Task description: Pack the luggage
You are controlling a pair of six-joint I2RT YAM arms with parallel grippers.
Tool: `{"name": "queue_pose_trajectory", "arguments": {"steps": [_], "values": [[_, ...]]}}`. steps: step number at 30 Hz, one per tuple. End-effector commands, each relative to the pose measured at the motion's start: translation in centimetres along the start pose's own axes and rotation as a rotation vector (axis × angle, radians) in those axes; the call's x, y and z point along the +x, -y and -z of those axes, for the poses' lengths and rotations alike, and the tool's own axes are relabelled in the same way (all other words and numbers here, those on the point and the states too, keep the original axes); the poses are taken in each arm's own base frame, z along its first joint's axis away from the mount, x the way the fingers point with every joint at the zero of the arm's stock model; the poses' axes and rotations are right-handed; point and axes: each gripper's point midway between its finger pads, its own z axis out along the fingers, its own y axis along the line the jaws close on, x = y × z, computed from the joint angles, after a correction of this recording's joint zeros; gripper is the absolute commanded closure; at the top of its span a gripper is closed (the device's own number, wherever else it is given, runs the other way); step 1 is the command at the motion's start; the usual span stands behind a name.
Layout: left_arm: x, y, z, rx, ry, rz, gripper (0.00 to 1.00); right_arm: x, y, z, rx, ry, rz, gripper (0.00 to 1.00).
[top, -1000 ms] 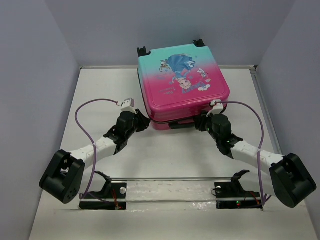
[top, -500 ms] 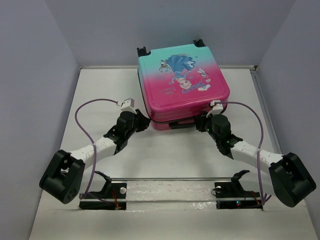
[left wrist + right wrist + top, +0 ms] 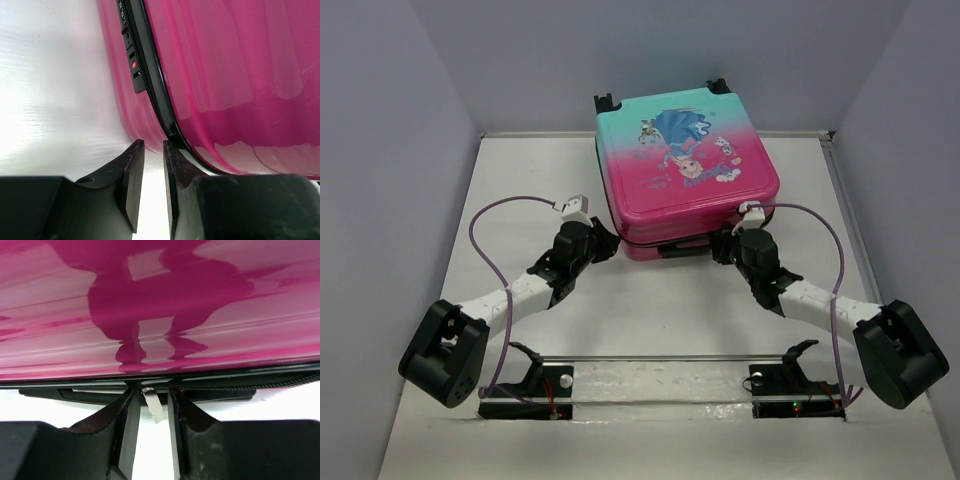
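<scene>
Two arms reach to the near side of the luggage [image 3: 685, 170], which lies flat and closed at the far middle of the white surface [image 3: 650, 310]. The left arm [image 3: 535, 280] has its jaws at the near-left corner, just beside the black zipper line, a narrow slit apart and holding nothing. The right arm [image 3: 800, 295] has its jaws slightly apart around a small metal zipper pull [image 3: 152, 407], not pressing it.
</scene>
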Motion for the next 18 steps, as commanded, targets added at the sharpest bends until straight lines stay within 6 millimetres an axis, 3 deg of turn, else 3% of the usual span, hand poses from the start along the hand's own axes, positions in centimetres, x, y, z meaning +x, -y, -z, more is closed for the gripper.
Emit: {"name": "queue_pose_trajectory", "arguments": {"steps": [1, 4, 9, 13, 16, 18], "values": [[-3.2, 2.3, 0.3, 0.052, 0.095, -0.011, 0.67, -2.7, 0.1, -1.2, 0.032, 0.077, -0.008, 0.71], [-3.4, 2.4, 0.3, 0.051, 0.101, -0.011, 0.67, -2.4, 0.1, -1.5, 0.039, 0.066, -0.001, 0.73], [-4.0, 2.6, 0.4, 0.049, 0.12, -0.01, 0.67, -2.2, 0.4, -1.8, 0.054, 0.063, 0.009, 0.92], [-5.6, 3.6, 0.5, 0.062, 0.158, -0.013, 0.67, -2.1, -1.4, -1.0, 0.013, 0.084, 0.022, 0.93], [-6.9, 4.9, 0.3, 0.079, 0.182, -0.021, 0.67, -1.9, -4.6, -0.1, -0.057, 0.085, 0.049, 0.93], [-7.2, 5.7, 0.1, 0.092, 0.183, -0.025, 0.67, -0.7, -7.9, 0.7, -0.135, 0.05, 0.093, 0.93]]}}
